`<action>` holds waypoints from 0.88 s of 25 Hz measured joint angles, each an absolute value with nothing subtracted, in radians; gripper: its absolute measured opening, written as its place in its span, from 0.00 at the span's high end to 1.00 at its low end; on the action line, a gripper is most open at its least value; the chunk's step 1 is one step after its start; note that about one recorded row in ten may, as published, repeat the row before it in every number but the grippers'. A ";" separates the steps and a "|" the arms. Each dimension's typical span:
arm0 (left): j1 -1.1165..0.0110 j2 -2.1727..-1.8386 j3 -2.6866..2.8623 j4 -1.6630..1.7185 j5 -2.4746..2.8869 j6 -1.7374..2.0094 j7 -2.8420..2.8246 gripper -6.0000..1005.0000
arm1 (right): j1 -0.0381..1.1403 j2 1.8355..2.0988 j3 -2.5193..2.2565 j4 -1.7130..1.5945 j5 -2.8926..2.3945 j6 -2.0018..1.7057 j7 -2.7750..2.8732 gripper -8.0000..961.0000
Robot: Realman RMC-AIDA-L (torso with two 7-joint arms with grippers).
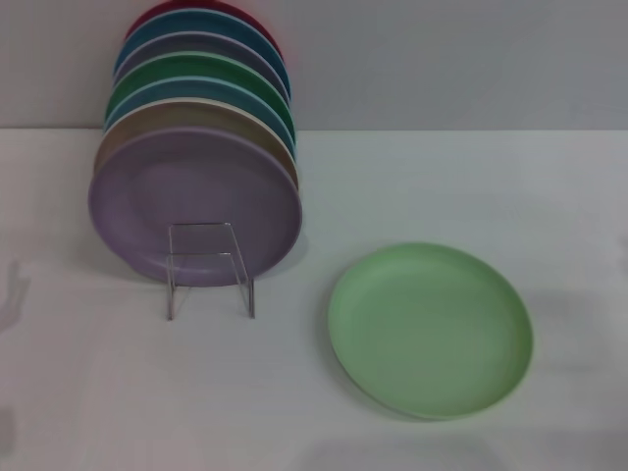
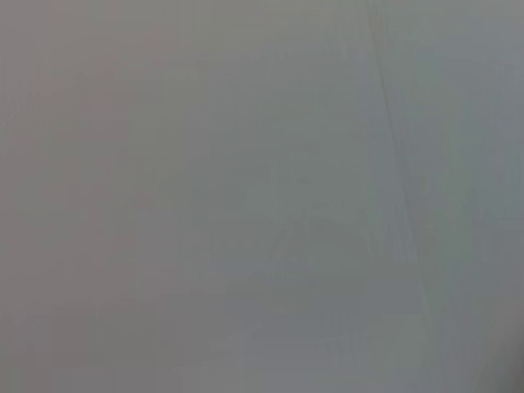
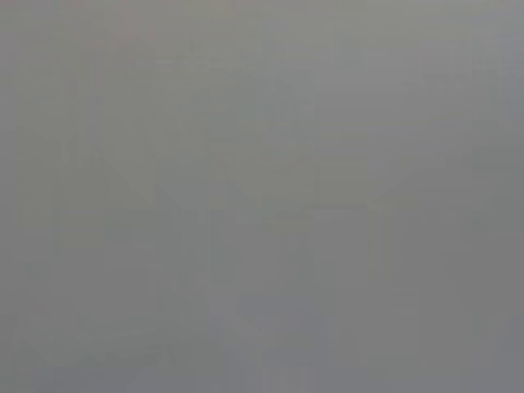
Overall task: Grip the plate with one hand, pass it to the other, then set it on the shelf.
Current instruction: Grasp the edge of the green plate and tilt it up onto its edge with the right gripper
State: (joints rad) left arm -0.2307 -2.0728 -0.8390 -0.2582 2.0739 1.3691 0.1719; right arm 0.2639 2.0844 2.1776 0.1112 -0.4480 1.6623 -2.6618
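The pale mint-green plate [image 1: 430, 329] lies flat on the white table, right of centre in the head view. The wire shelf [image 1: 208, 270] stands to its left, its rectangular front loop showing below a row of upright plates. A lavender plate [image 1: 193, 204] is the frontmost in the rack. Neither gripper shows in the head view. Both wrist views show only a plain grey surface, with no plate, shelf or fingers in them.
Behind the lavender plate stand several more upright plates, among them a tan one [image 1: 196, 116], an emerald-green one [image 1: 201, 71], a blue one and a red one [image 1: 206, 10]. The white table [image 1: 88, 392] ends at a grey wall [image 1: 461, 59].
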 joint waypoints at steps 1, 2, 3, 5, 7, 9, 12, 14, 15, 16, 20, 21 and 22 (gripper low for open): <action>-0.231 -2.073 -0.839 -0.258 2.074 1.369 0.172 0.13 | 0.264 2.084 2.178 0.111 -0.448 1.662 -2.662 0.21; -0.229 -2.073 -0.839 -0.261 2.074 1.371 0.172 0.13 | 0.261 2.084 2.173 0.131 -0.451 1.660 -2.651 0.21; -0.226 -2.073 -0.839 -0.265 2.074 1.372 0.172 0.13 | 0.247 2.084 2.161 0.174 -0.456 1.653 -2.639 0.21; -0.225 -2.073 -0.839 -0.266 2.074 1.373 0.172 0.13 | 0.238 2.086 2.158 0.195 -0.456 1.645 -2.638 0.21; -0.221 -2.074 -0.839 -0.268 2.073 1.376 0.172 0.13 | 0.221 2.088 2.155 0.242 -0.455 1.614 -2.624 0.21; -0.219 -2.075 -0.839 -0.270 2.072 1.380 0.171 0.13 | 0.205 2.088 2.154 0.298 -0.456 1.562 -2.564 0.22; -0.218 -2.076 -0.839 -0.271 2.072 1.381 0.171 0.13 | 0.151 2.084 2.114 0.500 -0.508 1.363 -2.412 0.22; -0.218 -2.076 -0.839 -0.271 2.073 1.382 0.171 0.13 | 0.054 2.081 1.987 0.863 -0.598 0.959 -2.229 0.22; -0.218 -2.076 -0.839 -0.271 2.072 1.381 0.170 0.13 | 0.054 2.081 1.987 0.863 -0.598 0.959 -2.229 0.22; -0.218 -2.076 -0.841 -0.272 2.072 1.381 0.169 0.13 | 0.037 2.078 1.957 0.938 -0.620 0.881 -2.173 0.22; -0.217 -2.077 -0.847 -0.272 2.072 1.382 0.168 0.13 | -0.004 2.071 1.923 1.209 -0.817 0.703 -1.854 0.21; -0.217 -2.077 -0.848 -0.272 2.072 1.382 0.167 0.13 | -0.009 2.071 1.925 1.275 -0.918 0.671 -1.721 0.21; -0.217 -2.077 -0.848 -0.272 2.072 1.382 0.166 0.13 | -0.013 2.070 1.929 1.347 -1.033 0.647 -1.582 0.21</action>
